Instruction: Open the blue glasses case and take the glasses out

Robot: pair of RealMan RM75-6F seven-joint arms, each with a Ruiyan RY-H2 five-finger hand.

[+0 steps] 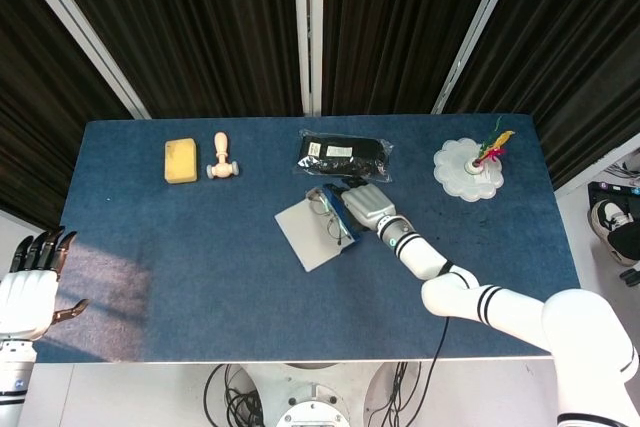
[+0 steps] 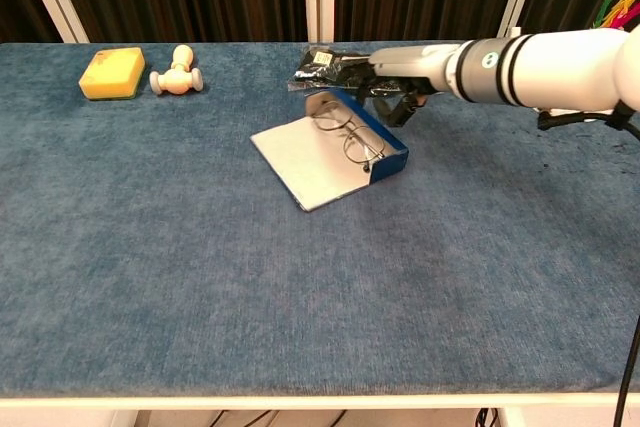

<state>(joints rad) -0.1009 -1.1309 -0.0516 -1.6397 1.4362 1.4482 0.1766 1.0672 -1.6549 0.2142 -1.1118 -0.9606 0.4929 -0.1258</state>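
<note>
The blue glasses case (image 1: pixel 336 209) (image 2: pixel 388 159) lies open at mid-table, its pale grey lid (image 1: pixel 308 234) (image 2: pixel 305 160) flat on the cloth towards the front left. Thin-framed glasses (image 1: pixel 326 213) (image 2: pixel 346 133) rest inside it, partly over the lid. My right hand (image 1: pixel 366 204) (image 2: pixel 400 85) is at the case's far right end, with its dark fingers bent down against the blue rim. I cannot see whether they grip the rim or only touch it. My left hand (image 1: pixel 32 285) hangs off the table's left edge with its fingers spread, holding nothing.
A black packet (image 1: pixel 344 156) (image 2: pixel 330 68) lies just behind the case. A yellow sponge (image 1: pixel 181 160) (image 2: pixel 112 72) and a small wooden piece (image 1: pixel 221 157) (image 2: pixel 177 71) sit at the back left. A white doily with a colourful ornament (image 1: pixel 470 167) is at the back right.
</note>
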